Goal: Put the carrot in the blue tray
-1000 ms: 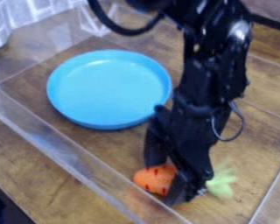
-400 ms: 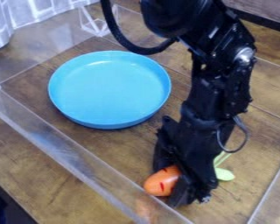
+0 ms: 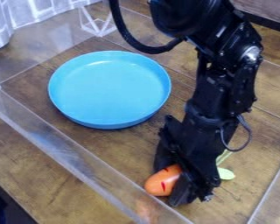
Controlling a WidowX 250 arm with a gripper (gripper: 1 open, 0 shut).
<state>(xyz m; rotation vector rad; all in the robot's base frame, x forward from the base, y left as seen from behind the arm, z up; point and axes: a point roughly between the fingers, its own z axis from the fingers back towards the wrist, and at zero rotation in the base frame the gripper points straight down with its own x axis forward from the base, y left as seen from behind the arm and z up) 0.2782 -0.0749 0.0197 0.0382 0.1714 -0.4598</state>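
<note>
Brown-tiled worktop (image 3: 38, 147) underneath, and the pincer (image 3: 185, 182) has just closed around the carrot (image 3: 161, 182), still low beside the clear strip (image 3: 63, 150). Lifting towards the blue tray (image 3: 108, 89) should come next.

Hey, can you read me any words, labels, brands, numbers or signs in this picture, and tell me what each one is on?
No readable text anywhere.
Blue tray: plain, no lettering visible.
Carrot: only dark red marks, no letters or numbers.
Black gripper: no label I can make out.
</note>
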